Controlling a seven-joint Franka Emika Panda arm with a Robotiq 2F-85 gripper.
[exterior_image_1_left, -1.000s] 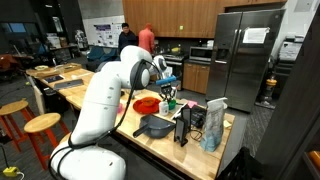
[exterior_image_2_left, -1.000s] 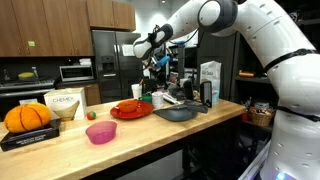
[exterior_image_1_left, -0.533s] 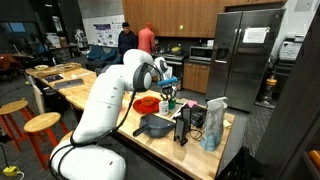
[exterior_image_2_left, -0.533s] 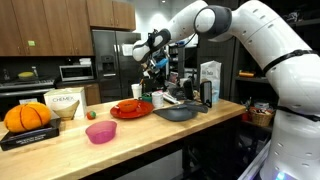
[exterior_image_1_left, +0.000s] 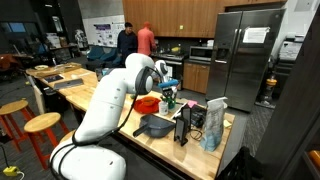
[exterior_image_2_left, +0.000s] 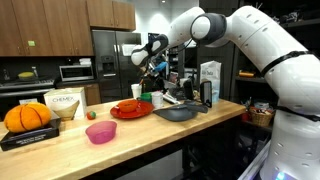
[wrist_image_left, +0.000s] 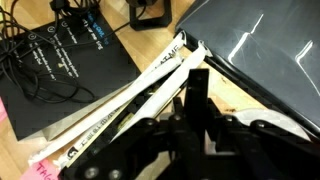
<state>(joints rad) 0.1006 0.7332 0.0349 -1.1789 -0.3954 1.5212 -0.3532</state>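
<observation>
Arm (exterior_image_2_left: 240, 40) has dipped slightly since earlier, while my hand (wrist_image_left: 197, 78) hovers partly shut, seemingly holding something, low over paper-wrapped sticks (wrist_image_left: 120, 100).

Bare countertop (exterior_image_2_left: 140, 128) is lying open across the lower centre of the frame beside the pink bowl (exterior_image_2_left: 100, 132), while the red plate (exterior_image_2_left: 130, 110), dark pan (exterior_image_2_left: 178, 113) and upright cartons (exterior_image_2_left: 210, 82) are crowding centre right, leaving only narrow gaps beneath the gripper (exterior_image_2_left: 153, 72).
</observation>
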